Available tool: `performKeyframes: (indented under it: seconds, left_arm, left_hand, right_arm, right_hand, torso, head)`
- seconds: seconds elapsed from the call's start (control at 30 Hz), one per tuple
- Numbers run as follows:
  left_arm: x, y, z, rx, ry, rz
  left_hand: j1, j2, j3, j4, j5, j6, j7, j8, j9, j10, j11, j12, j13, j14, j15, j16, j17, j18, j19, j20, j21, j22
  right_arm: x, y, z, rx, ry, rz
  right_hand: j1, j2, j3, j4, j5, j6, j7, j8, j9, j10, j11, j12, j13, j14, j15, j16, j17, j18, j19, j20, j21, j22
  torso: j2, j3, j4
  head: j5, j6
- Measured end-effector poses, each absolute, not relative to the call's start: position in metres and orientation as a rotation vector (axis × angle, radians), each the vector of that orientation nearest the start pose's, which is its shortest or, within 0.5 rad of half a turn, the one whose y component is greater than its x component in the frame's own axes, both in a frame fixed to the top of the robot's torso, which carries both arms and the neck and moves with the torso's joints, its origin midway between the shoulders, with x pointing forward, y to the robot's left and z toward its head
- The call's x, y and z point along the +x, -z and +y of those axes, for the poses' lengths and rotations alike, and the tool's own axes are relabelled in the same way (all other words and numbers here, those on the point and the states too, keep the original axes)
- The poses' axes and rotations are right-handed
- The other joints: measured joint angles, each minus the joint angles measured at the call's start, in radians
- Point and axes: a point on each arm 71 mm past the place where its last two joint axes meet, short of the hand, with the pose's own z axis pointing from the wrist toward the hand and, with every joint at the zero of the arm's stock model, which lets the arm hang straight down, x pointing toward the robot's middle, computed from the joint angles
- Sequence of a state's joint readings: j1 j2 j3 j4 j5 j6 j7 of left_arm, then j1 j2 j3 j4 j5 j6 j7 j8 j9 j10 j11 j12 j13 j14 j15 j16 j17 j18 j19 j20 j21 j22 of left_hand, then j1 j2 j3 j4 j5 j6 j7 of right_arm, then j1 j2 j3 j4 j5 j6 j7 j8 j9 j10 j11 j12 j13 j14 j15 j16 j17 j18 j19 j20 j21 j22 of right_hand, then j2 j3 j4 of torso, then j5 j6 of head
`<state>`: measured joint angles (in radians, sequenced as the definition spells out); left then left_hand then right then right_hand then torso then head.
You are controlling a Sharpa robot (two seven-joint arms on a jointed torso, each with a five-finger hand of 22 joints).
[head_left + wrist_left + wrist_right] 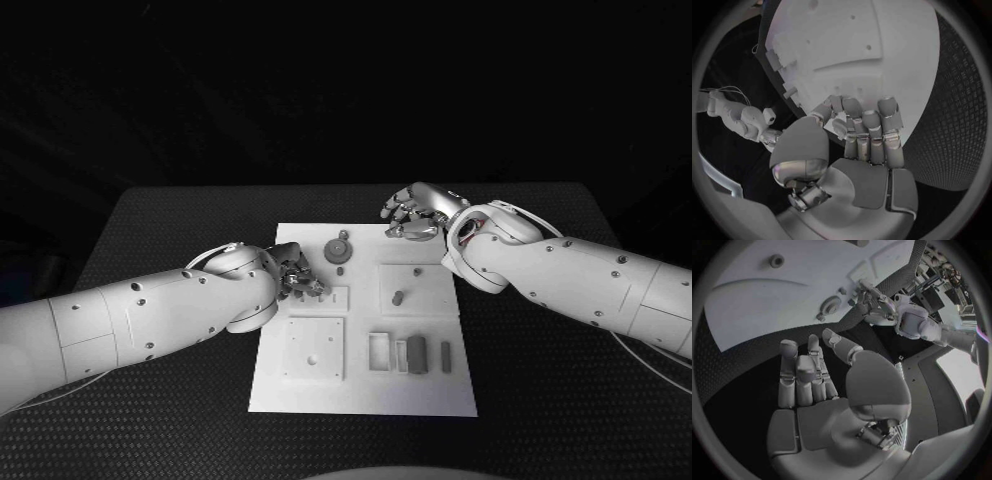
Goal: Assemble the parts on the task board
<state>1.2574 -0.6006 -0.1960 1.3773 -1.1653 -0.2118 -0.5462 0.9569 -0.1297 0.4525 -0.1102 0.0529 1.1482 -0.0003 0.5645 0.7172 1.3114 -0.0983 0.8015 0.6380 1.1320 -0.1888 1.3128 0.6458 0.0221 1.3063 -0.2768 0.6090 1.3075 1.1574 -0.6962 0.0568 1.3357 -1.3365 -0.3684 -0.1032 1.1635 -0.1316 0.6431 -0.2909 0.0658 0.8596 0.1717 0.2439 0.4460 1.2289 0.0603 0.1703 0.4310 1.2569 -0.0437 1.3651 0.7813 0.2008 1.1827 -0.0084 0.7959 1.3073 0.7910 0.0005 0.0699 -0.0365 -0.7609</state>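
One white board (361, 385) mid-desk (173, 220). Grey parts on it: one round disc (336, 249) near the far edge, two small pegs (397, 297) standing on a square plate, two blocks (417, 353) beside two white open boxes near the front. Left robot hand (296, 277) over the board's left edge, fingers curled, holding nothing visible. Right robot hand (411, 213) at the far edge, fingers curled in, empty.

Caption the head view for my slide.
Both hands, left and right, hover empty over the board.
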Motion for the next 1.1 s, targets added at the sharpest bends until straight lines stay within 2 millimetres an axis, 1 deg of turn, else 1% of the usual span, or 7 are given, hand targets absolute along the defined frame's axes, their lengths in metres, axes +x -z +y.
performKeyframes:
  seconds: [0.47, 0.57, 0.67, 0.83, 0.9, 1.0, 1.1]
  left_arm:
    - [0.4964, 0.243, 0.1485, -0.228, 0.38, 2.095]
    - [0.4963, 0.2429, 0.1491, -0.238, 0.383, 2.101]
    - [0.4963, 0.2425, 0.1498, -0.245, 0.386, 2.106]
    - [0.4962, 0.2422, 0.1503, -0.253, 0.39, 2.114]
    - [0.4963, 0.2421, 0.1507, -0.259, 0.392, 2.117]
    - [0.4964, 0.2418, 0.151, -0.264, 0.395, 2.122]
    - [0.4965, 0.2415, 0.1515, -0.266, 0.397, 2.128]
  left_hand:
    - [0.024, 0.004, -0.001, -0.005, -0.003, -0.016, 0.009, 0.0, -0.005, -0.015, 0.004, 0.0, -0.007, -0.01, 0.003, 0.0, -0.008, -0.002, -0.007, 0.007, 0.0, 0.0]
    - [0.031, 0.0, 0.008, 0.004, 0.046, -0.025, 0.01, -0.008, -0.005, -0.02, 0.009, 0.0, -0.01, -0.012, 0.005, 0.0, -0.013, -0.002, -0.007, 0.007, -0.004, 0.0]
    - [0.033, -0.002, 0.009, 0.005, 0.133, -0.045, 0.013, -0.024, -0.005, -0.028, 0.017, 0.008, -0.011, -0.017, 0.011, 0.0, -0.017, -0.002, -0.009, 0.009, -0.005, 0.0]
    - [0.031, 0.0, 0.003, -0.001, 0.198, -0.051, 0.019, -0.034, -0.013, -0.036, 0.02, 0.012, -0.013, -0.021, 0.014, 0.007, -0.023, -0.002, -0.011, 0.011, -0.005, 0.0]
    - [0.026, 0.005, 0.003, -0.001, 0.237, -0.061, 0.011, -0.044, -0.013, -0.04, 0.022, 0.02, -0.014, -0.021, 0.014, 0.007, -0.025, -0.002, -0.013, 0.009, -0.005, 0.0]
    - [0.02, 0.011, 0.003, -0.001, 0.26, -0.064, 0.011, -0.055, -0.013, -0.042, 0.024, 0.021, -0.014, -0.024, 0.018, 0.013, -0.025, -0.002, -0.015, 0.01, -0.005, 0.001]
    - [0.016, 0.015, 0.003, -0.001, 0.262, -0.066, 0.012, -0.064, -0.016, -0.042, 0.024, 0.026, -0.014, -0.025, 0.018, 0.015, -0.025, -0.002, -0.015, 0.01, -0.005, 0.001]
  right_arm:
    - [0.5252, 0.1823, -0.1849, 0.065, -0.691, 1.611]
    - [0.5252, 0.1826, -0.185, 0.065, -0.691, 1.612]
    - [0.5252, 0.1827, -0.1851, 0.065, -0.69, 1.612]
    - [0.5252, 0.1828, -0.1852, 0.065, -0.69, 1.613]
    - [0.5252, 0.1829, -0.1853, 0.065, -0.69, 1.613]
    - [0.5252, 0.1829, -0.1854, 0.065, -0.69, 1.614]
    - [0.5252, 0.183, -0.1853, 0.065, -0.69, 1.614]
  right_hand:
    - [0.0, 0.0, 0.0, 0.0, 0.0, 0.001, 0.0, 0.0, 0.0, 0.0, 0.0, 0.0, 0.0, 0.0, 0.0, 0.0, 0.0, 0.0, 0.0, 0.0, 0.0, 0.0]
    - [0.0, 0.0, 0.0, 0.0, 0.0, 0.001, -0.001, 0.0, 0.0, 0.0, 0.0, 0.0, 0.0, 0.0, 0.0, 0.0, 0.0, 0.0, 0.0, 0.0, 0.0, 0.0]
    - [0.0, 0.0, 0.0, 0.0, 0.0, 0.001, -0.001, 0.0, -0.001, 0.0, 0.0, 0.0, 0.0, 0.001, 0.0, 0.0, 0.0, 0.0, 0.0, 0.0, 0.0, 0.0]
    - [0.0, 0.0, 0.0, 0.0, 0.0, 0.001, -0.001, 0.0, -0.001, 0.001, 0.001, 0.0, 0.0, 0.002, 0.001, 0.0, 0.0, 0.0, -0.002, 0.002, 0.0, 0.0]
    - [0.0, 0.0, 0.0, 0.0, 0.0, 0.001, -0.001, 0.0, -0.001, 0.002, 0.002, 0.0, 0.0, 0.002, 0.001, 0.0, 0.0, 0.0, -0.002, 0.002, 0.0, 0.0]
    - [0.0, 0.0, 0.0, 0.0, 0.0, 0.001, -0.001, 0.0, -0.001, 0.002, 0.002, 0.0, 0.0, 0.002, 0.001, 0.0, 0.0, 0.0, -0.002, 0.002, 0.0, 0.0]
    - [0.0, 0.0, 0.0, 0.0, 0.0, 0.002, -0.001, 0.0, -0.001, 0.002, 0.002, 0.0, 0.0, 0.003, 0.001, 0.0, 0.0, 0.0, -0.002, 0.002, 0.0, 0.0]
  torso:
    - [0.0, -0.0004, 0.001]
    - [0.0, -0.0005, 0.0009]
    - [0.0, -0.0005, 0.0005]
    - [0.0, -0.0005, 0.0004]
    - [0.0, -0.0005, 0.0004]
    - [0.0, -0.0006, 0.0006]
    - [0.0, -0.0007, 0.0006]
  head:
    - [-0.001, 0.0]
    - [-0.001, 0.0]
    - [0.0, 0.001]
    - [0.0, 0.001]
    - [0.0, 0.001]
    - [0.0, 0.0]
    - [0.0, 0.0]
